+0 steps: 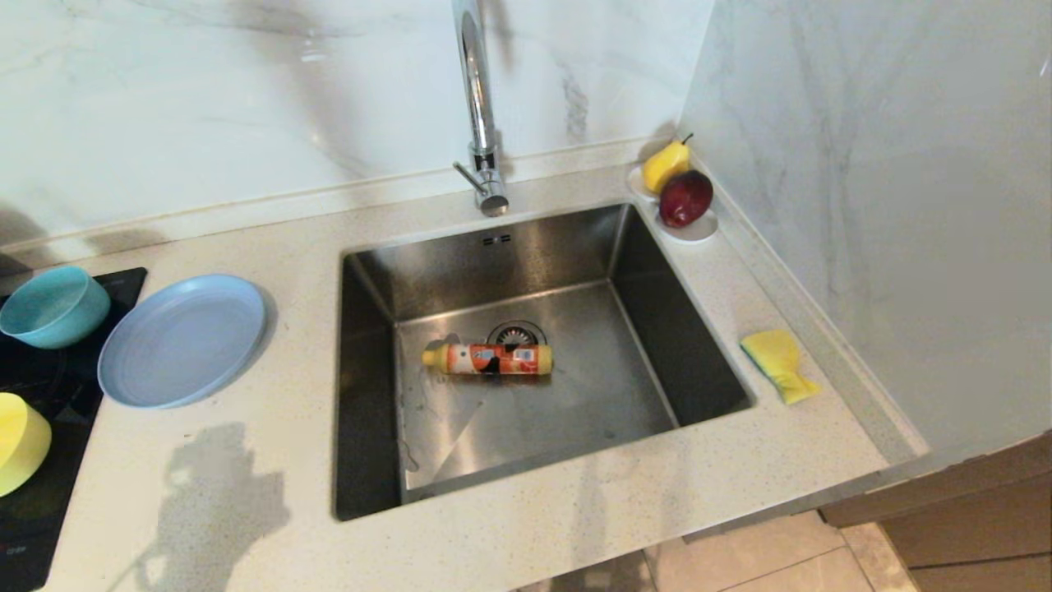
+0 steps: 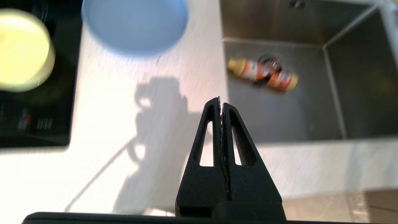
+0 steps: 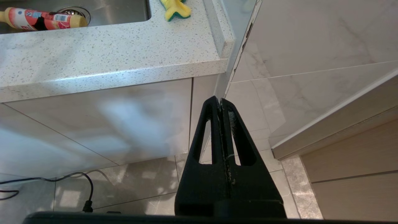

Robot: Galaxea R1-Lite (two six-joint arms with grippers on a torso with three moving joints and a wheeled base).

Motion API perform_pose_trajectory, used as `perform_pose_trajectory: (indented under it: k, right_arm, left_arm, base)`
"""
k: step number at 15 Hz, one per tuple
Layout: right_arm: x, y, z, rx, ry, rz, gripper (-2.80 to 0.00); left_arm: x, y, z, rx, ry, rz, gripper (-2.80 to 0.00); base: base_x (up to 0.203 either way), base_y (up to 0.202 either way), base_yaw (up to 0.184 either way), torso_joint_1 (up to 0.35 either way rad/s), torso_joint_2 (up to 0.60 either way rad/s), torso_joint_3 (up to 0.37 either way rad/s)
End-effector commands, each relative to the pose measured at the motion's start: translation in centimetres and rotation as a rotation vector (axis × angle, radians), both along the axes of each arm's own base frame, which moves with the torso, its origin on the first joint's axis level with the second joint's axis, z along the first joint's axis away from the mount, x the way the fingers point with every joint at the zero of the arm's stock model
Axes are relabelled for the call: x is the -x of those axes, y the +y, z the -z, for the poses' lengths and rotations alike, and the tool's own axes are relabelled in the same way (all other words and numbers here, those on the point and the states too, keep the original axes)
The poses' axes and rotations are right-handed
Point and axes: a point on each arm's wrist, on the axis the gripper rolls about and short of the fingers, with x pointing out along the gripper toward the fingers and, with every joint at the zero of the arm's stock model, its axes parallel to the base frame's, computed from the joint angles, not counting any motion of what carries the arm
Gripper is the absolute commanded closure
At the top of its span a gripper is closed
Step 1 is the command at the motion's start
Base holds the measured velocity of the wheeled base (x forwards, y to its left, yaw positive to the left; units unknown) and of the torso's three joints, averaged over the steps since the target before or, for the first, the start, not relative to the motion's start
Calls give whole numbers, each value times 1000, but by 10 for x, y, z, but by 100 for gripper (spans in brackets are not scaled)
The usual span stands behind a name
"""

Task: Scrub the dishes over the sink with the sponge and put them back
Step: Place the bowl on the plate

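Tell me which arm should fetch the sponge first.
Probably right. The sponge lies on the counter right of the sink, the right arm's side; the left gripper, shut, hangs over the counter left of the sink.

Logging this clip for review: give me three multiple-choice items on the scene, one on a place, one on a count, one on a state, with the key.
1. Where is the sponge?
A. in the sink
B. on the counter right of the sink
C. on the plate

2. How many bowls are in the head view?
A. one
B. two
C. three

3. How does the bottle sit?
A. upright beside the faucet
B. on its side in the sink
C. held in a tool

Key:
1 B: it lies on the counter right of the sink, near the wall.
2 B: a teal bowl and a yellow bowl sit at the left, by the plate.
3 B: it lies flat by the drain; the left tool and right tool are shut and empty.
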Motion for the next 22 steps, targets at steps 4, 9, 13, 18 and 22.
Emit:
perform_pose_trajectory:
  k: [4, 9, 13, 18, 22]
  right_arm:
    - [0, 0, 0, 0, 1, 0, 0]
    - [0, 0, 0, 0, 1, 0, 0]
    - [0, 0, 0, 0, 1, 0, 0]
    - [0, 0, 0, 0, 1, 0, 0]
    - [0, 0, 0, -1, 1, 0, 0]
  left_arm:
    - [42, 0, 73, -4, -98, -5, 0]
    - [40, -1, 125, -58, -104, 42, 0]
    - [23, -1, 147, -145, -194, 46, 0]
    - [22, -1, 147, -165, -236, 52, 0]
    - [22, -2, 147, -149, -243, 50, 0]
  base:
    - [0, 0, 0, 0, 0, 0]
    - [0, 0, 0, 0, 0, 0]
    - [0, 0, 0, 0, 0, 0]
    - [0, 0, 0, 0, 0, 0]
    - [0, 0, 0, 0, 0, 0]
